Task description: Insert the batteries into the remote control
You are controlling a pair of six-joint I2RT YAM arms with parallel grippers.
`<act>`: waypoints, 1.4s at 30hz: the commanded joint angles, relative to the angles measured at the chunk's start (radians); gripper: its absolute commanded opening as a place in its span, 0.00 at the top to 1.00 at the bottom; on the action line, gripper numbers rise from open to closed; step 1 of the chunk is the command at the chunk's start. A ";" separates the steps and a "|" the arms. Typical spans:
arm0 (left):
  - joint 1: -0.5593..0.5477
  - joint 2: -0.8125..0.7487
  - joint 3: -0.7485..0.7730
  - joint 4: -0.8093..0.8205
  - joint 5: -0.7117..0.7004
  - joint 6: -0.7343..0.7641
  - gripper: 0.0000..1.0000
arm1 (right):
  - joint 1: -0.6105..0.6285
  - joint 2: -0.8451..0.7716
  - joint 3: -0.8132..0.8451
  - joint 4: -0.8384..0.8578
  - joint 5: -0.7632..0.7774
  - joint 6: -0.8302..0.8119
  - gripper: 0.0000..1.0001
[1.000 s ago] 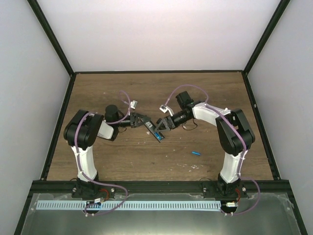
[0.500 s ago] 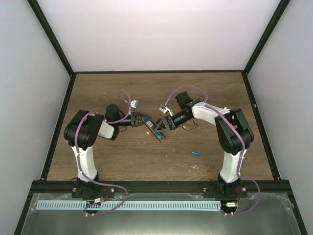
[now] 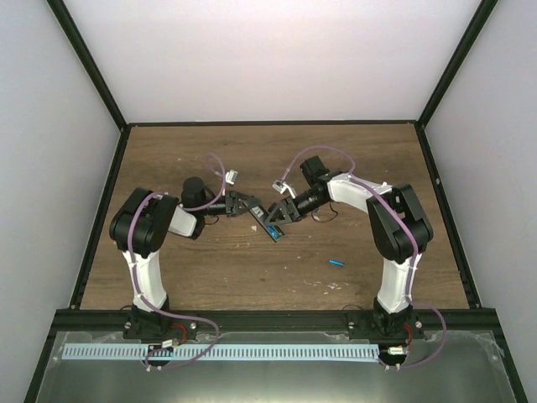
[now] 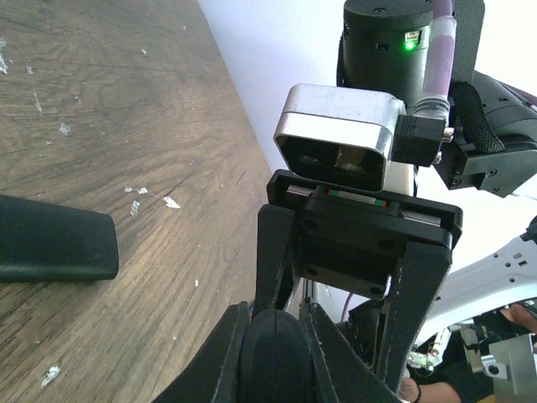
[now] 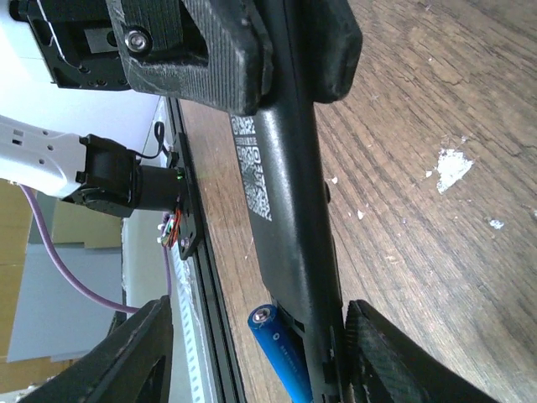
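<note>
1. The left claw (image 4: 274, 348) is clenched hard on one end of the slim black rectangular remote control (image 5: 289, 210). It holds the remote mid-table between the two arms, low over the brown wooden table (image 3: 252, 277). I can't tell if the remote actually touches the wood.
2. The right claw (image 5: 262, 315) is released. Its fingers are spread either side of the remote's free end and aren't squeezing anything.
3. One tiny bright blue cylindrical battery (image 5: 281, 357) lies along the remote's edge at that free end, in what looks like the open bay. No idea if it's fully seated. The second blue battery (image 3: 336, 262) is loose on the table, well apart, over on the right arm's side.
4. The step in hand, I reckon, is seating that first cell. Keep the left grip rock steady and press the battery down flat with one finger rather than pinching it. Then back straight off so it doesn't get dragged out; a springy contact could pop it loose.
5. Versus a second ago, the right forearm has crept slightly in toward the remote. The remote, the left arm and the loose battery haven't budged.
</note>
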 commanded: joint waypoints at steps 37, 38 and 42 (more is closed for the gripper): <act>-0.017 -0.068 0.039 -0.036 -0.042 0.072 1.00 | 0.029 0.025 -0.013 0.023 -0.073 0.026 0.75; -0.017 -0.067 0.040 -0.034 -0.044 0.070 1.00 | 0.031 0.024 -0.016 0.024 -0.073 0.026 0.75; -0.017 -0.074 0.042 -0.026 -0.052 0.061 1.00 | 0.033 0.021 -0.027 0.029 -0.073 0.022 0.76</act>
